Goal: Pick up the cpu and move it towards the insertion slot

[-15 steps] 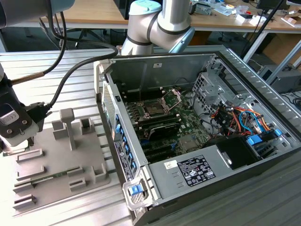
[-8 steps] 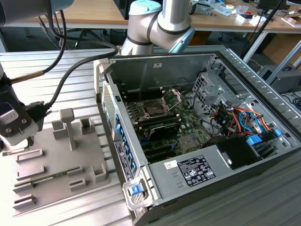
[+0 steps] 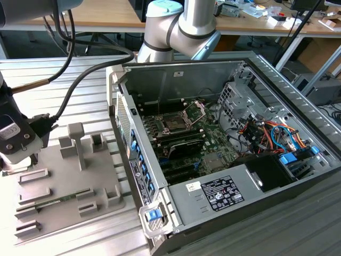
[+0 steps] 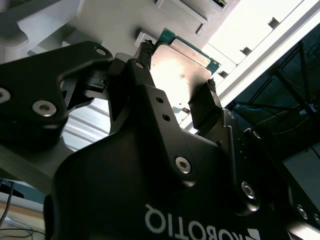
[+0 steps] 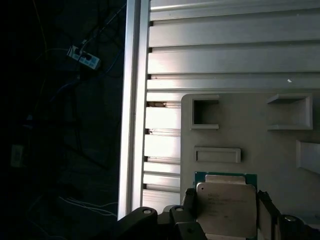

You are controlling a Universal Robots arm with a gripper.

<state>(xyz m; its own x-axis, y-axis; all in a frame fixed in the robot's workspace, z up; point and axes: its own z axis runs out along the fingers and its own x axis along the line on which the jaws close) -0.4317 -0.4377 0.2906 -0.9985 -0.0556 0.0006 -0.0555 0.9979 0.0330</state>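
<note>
At the exterior view's left, over the grey tray's [image 3: 101, 176] outer end, the gripper [image 5: 226, 196] has its fingers [image 5: 190, 201] clamped on two opposite edges of the cpu [image 5: 225, 214]. The chip looks thin, light and rigid, with a slick metal lid and probably a delicate underside, so this edge hold suits it. Well apart to the right, the insertion slot [image 3: 176, 122] lies inside the open computer case [image 3: 213, 197].

We see the arm [image 3: 181, 24] bend from its elbow toward the exterior view's left, with the wrist [image 3: 13, 133] low there. The jaws are closed on the cpu [image 4: 181, 62], which sits between the two black fingertips [image 4: 145, 50].
</note>
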